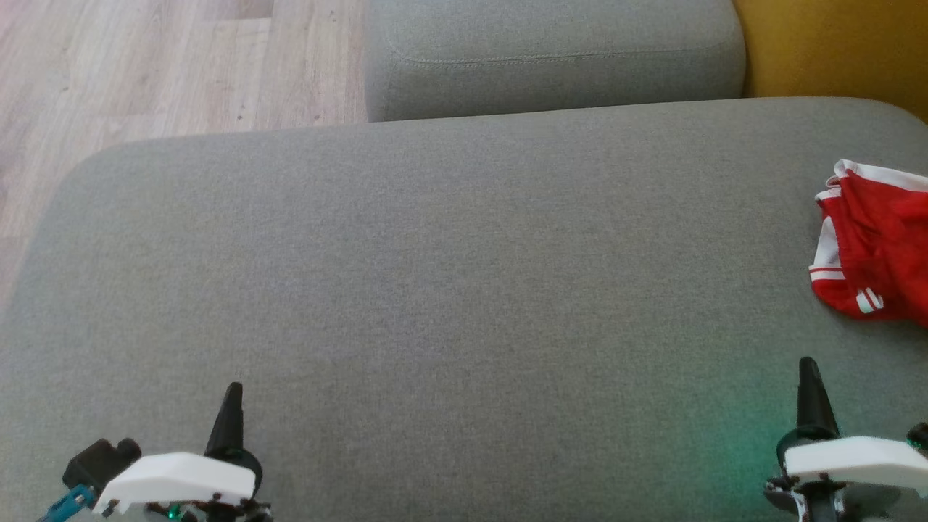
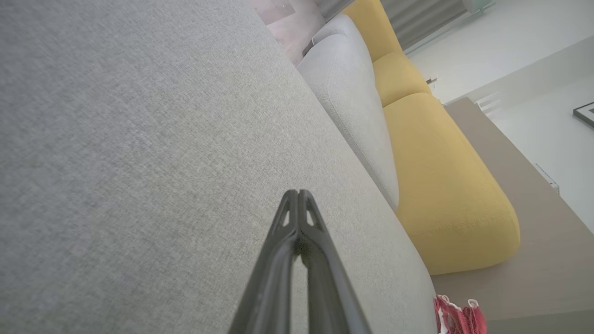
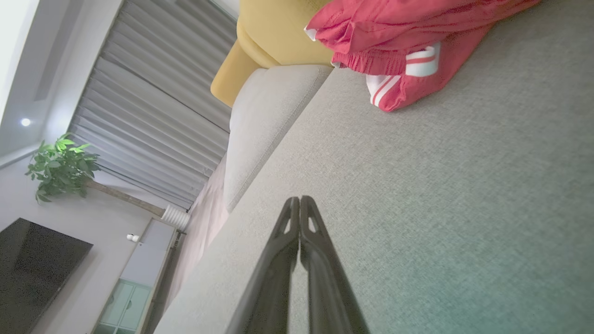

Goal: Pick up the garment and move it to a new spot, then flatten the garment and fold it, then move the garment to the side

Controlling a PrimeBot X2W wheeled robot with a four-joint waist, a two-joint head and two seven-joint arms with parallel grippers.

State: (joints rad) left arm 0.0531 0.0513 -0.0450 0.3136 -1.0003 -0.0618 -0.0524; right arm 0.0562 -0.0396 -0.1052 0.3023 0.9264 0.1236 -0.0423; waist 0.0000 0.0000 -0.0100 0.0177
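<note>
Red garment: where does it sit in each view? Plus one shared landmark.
Head view: red garment at right edge, mid-height, cropped.
Left wrist view: red garment at bottom right corner.
Right wrist view: red garment along top, right of centre.
Shared landmark: yellow cushion.

A living room: sofa [image 1: 435, 254], television [image 3: 32, 273], curtains [image 3: 153, 116], houseplant [image 3: 60, 167].

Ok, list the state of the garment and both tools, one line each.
garment: bunched up, not flat, lying free on the grey seat, at the robot's far right.
left tool: shut, empty, over bare seat.
right tool: shut, empty, short of the garment, not touching it.
</note>
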